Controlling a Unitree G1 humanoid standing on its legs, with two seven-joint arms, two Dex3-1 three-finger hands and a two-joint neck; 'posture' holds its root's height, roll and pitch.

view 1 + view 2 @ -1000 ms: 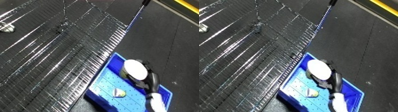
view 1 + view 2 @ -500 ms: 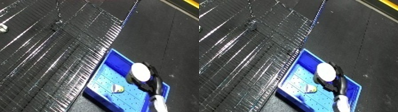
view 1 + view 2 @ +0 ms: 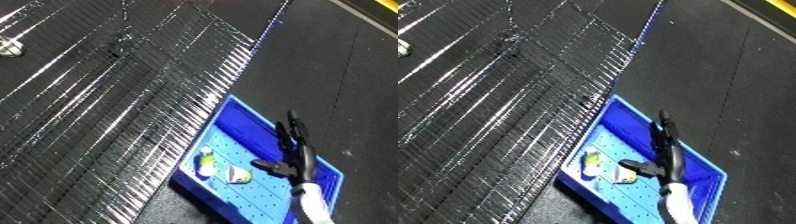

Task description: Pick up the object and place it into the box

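**Right hand open over the blue bin, objects lying inside**

The right hand (image 3: 293,150) has its fingers (image 3: 291,125) stretched straight and its thumb spread sideways, holding nothing. It hovers above the blue bin (image 3: 258,125). On the bin's floor lie a pale oblong object (image 3: 206,162) and, just beside it, a small yellowish-white piece (image 3: 238,175), both near the thumb. The bin rests against the edge of a dark, shiny ribbed surface (image 3: 107,100). The left hand is out of sight.

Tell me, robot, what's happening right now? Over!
Right hand open, fingers straight, over blue plastic bin. Two small pale objects lying in bin. Left hand out of sight. Nothing blocking.
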